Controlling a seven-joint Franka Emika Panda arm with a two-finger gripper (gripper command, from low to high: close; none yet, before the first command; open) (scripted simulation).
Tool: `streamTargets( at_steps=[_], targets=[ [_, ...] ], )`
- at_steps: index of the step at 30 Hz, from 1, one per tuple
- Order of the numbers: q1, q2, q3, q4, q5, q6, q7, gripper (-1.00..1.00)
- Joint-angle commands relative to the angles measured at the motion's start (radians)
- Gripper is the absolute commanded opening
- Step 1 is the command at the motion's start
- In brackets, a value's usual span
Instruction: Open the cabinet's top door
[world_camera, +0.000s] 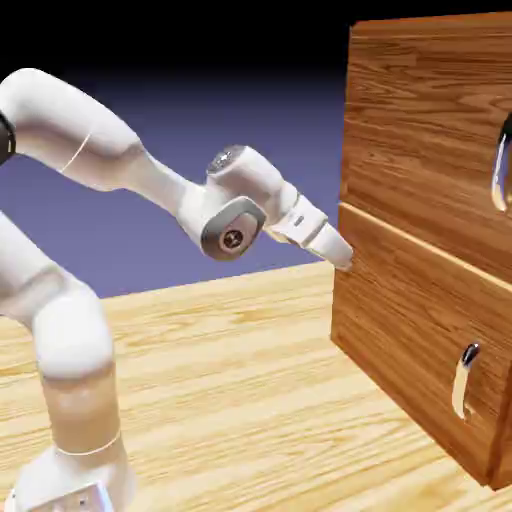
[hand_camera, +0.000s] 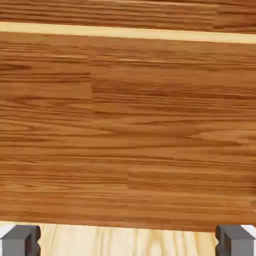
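Note:
The cabinet (world_camera: 400, 300) of reddish-brown wood stands at the right of the exterior view. Its top door (world_camera: 425, 120) is shut flush, and its curved silver handle (world_camera: 499, 165) sits at the picture's right edge. My gripper (world_camera: 343, 255) points at the cabinet's near left edge, below the seam between the two panels and well left of that handle. In the hand view the cabinet's wood grain (hand_camera: 128, 125) fills the picture. The gripper (hand_camera: 128, 242) is open, with one grey fingertip (hand_camera: 20, 240) in each bottom corner and nothing between them.
The lower panel (world_camera: 420, 350) carries a smaller silver handle (world_camera: 463, 380). The pale wooden table (world_camera: 250, 400) spreads left of the cabinet. My white arm (world_camera: 70, 330) rises at the lower left. A pale stripe (hand_camera: 128, 32) crosses the wood near the hand view's top.

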Motion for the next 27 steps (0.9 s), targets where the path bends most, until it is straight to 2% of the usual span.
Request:
streamTargets(
  at_steps=[1, 27],
  targets=[
    [0.017, -0.004, -0.019, 0.014, -0.044, 0.002, 0.033, 0.00],
    [0.458, -0.104, -0.512, 0.389, -1.174, 0.067, 0.877, 0.00]
  ],
)
